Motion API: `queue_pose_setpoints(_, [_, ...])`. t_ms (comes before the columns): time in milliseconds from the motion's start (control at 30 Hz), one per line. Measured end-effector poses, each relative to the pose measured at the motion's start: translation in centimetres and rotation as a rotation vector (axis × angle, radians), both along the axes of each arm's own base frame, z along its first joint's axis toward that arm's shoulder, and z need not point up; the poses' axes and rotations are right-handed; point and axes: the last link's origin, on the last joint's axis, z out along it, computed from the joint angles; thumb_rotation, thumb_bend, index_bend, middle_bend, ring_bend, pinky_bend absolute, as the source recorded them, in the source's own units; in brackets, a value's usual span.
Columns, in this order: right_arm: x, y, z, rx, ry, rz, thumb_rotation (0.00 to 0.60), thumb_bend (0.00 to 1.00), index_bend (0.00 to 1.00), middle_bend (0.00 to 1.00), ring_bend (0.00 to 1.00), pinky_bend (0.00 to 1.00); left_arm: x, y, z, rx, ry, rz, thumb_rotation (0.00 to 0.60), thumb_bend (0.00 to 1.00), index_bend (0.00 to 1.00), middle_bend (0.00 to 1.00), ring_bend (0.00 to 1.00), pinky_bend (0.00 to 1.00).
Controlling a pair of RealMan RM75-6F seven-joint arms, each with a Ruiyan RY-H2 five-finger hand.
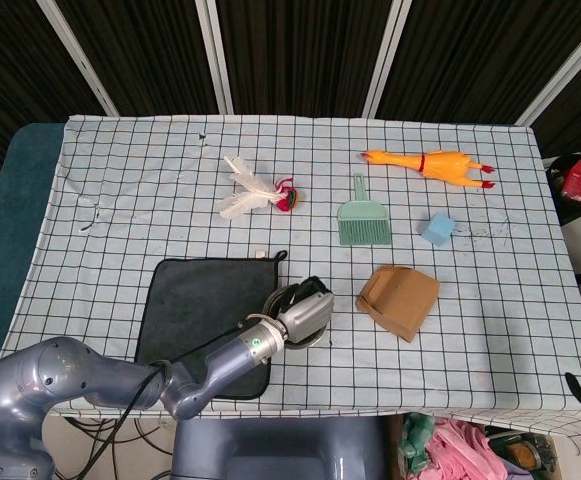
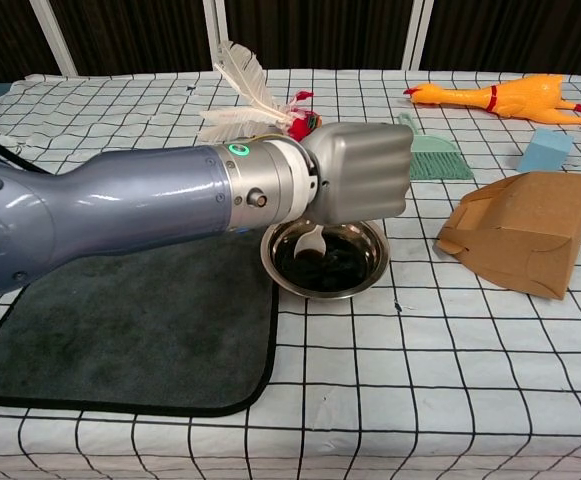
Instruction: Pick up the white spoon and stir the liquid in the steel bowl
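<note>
My left hand [image 2: 362, 170] is closed into a fist right above the steel bowl [image 2: 370, 272], gripping the handle of the white spoon [image 2: 310, 243]. The spoon's scoop hangs down into the dark liquid [image 2: 335, 262] at the bowl's back left. In the head view the same hand [image 1: 306, 315] covers most of the bowl [image 1: 286, 296], which sits at the right edge of the dark mat [image 1: 202, 310]. The spoon is hidden there. A black finger of my right hand shows at the head view's right edge.
A brown cardboard box [image 2: 523, 231] lies right of the bowl. Behind stand a green dustpan brush [image 1: 361, 216], a blue block [image 1: 436, 229], a rubber chicken [image 1: 428, 164] and a white feather toy [image 1: 255, 190]. The checked cloth's front edge runs close by.
</note>
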Motion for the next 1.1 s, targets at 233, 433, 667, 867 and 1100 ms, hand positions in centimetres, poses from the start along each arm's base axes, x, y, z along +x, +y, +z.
queue_pose_setpoints(233, [-0.1,0.0,0.2,-0.009,-0.001,-0.003,0.6,0.21,0.0,0.09,0.14,0.26,1.3,0.1,-1.0,-0.001,-0.022,-0.012,0.6,0.51,0.74,1.0,1.0,0.95])
queue_pose_setpoints(433, [-0.1,0.0,0.1,-0.003,-0.003,-0.005,0.6,0.21,0.0,0.09,0.14,0.26,1.9,-0.3,-1.3,-0.019,-0.048,-0.024,0.6,0.51,0.74,1.0,1.0,0.95])
queue_pose_setpoints(667, [-0.1,0.0,0.0,0.0,-0.002,-0.008,0.6,0.21,0.0,0.09,0.14,0.26,1.8,-0.6,-1.3,-0.07,-0.096,0.025,0.6,0.5,0.71,1.0,1.0,0.95])
queue_pose_setpoints(867, [-0.2,-0.1,-0.2,0.006,0.001,-0.01,0.6,0.21,0.0,0.09,0.14,0.26,1.2,-0.4,-0.9,-0.088,-0.127,0.085,0.6,0.44,0.62,1.0,1.0,0.95])
queue_pose_setpoints(1100, [-0.3,-0.1,-0.2,0.001,0.001,-0.018,0.6,0.21,0.0,0.09,0.14,0.26,0.4,0.1,-0.5,-0.075,-0.117,0.127,0.6,0.39,0.52,1.0,1.0,0.95])
